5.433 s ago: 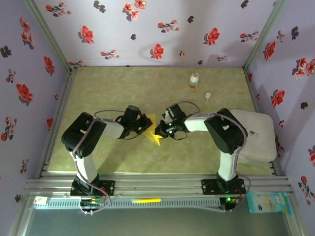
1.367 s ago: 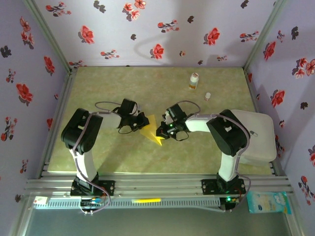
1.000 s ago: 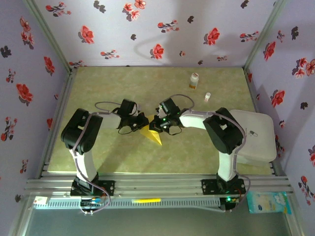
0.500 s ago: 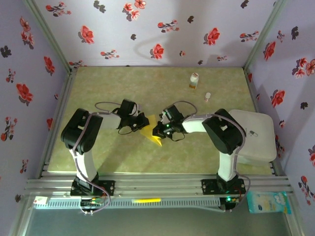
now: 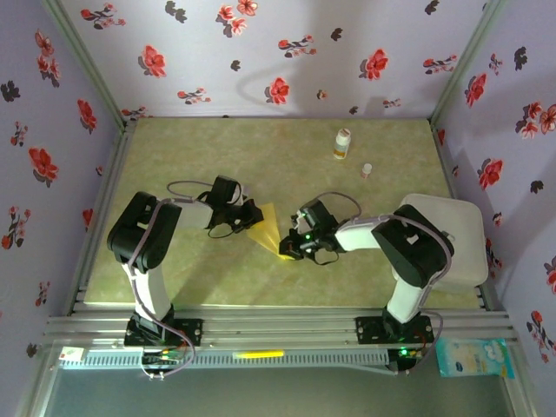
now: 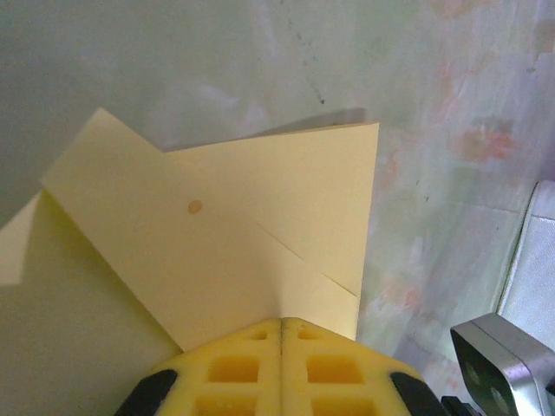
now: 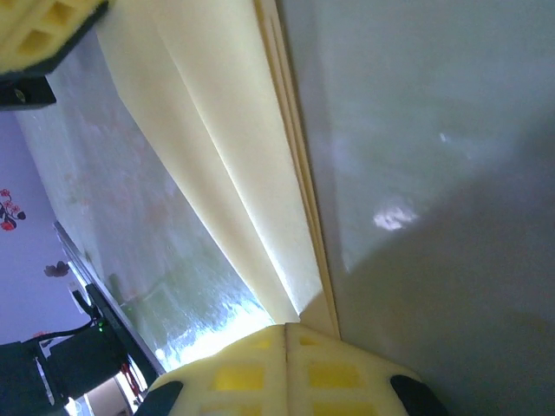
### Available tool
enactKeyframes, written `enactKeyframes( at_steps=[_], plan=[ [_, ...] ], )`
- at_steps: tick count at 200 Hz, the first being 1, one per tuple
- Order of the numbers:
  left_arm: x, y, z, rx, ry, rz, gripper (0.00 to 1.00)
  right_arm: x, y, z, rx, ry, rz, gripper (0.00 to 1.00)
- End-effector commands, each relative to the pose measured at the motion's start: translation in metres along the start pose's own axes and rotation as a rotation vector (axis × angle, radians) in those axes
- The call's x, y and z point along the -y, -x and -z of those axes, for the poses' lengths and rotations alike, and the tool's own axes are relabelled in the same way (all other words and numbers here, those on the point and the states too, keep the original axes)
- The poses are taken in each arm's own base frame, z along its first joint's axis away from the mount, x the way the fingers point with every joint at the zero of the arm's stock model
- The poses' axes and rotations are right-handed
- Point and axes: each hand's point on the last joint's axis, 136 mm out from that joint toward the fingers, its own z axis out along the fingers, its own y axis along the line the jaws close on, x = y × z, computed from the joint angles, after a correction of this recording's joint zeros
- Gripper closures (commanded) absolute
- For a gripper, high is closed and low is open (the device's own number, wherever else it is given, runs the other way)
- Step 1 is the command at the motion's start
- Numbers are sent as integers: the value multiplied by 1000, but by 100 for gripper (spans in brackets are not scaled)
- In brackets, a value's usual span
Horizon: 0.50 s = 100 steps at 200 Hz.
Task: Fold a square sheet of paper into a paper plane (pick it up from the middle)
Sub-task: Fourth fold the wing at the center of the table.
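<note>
The square sheet of paper (image 5: 268,228) lies folded into a narrow mustard-yellow pointed shape mid-table, tip toward the near edge. My left gripper (image 5: 252,221) is shut, its tips resting on the sheet's left side. In the left wrist view the closed yellow tips (image 6: 282,322) press on a creased flap (image 6: 243,217). My right gripper (image 5: 290,250) is shut at the sheet's near tip. In the right wrist view its closed tips (image 7: 286,327) sit on the stacked folded edges (image 7: 299,199), and a flap (image 7: 217,121) rises slightly beside them.
A small white-and-orange bottle (image 5: 342,143) and a tiny white cap (image 5: 367,170) stand at the back right. A white board (image 5: 456,243) lies at the right edge by the right arm. Flowered walls close three sides.
My right gripper has slid from the sheet's middle down along its right edge to the near tip. The left gripper has stayed put on the sheet.
</note>
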Motion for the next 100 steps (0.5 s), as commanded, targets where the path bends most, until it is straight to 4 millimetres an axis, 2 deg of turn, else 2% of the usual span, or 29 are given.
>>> enactKeyframes(
  at_steps=[1, 24, 46, 83, 100],
  plan=[
    [-58, -19, -2, -25, 177, 94, 97, 38, -40, -1, -104, -104, -111, 98],
    [-57, -18, -1, -23, 175, 95, 97, 41, -44, 3, -102, -113, -109, 98],
    [-56, -18, -1, -24, 171, 95, 97, 33, -41, 7, -96, -100, -99, 98],
    [-54, -18, 1, -17, 164, 90, 97, -30, -16, 32, -7, 26, 17, 98],
    [-53, -18, 1, -15, 160, 89, 97, -44, -6, 40, 8, 38, 53, 98]
  ],
)
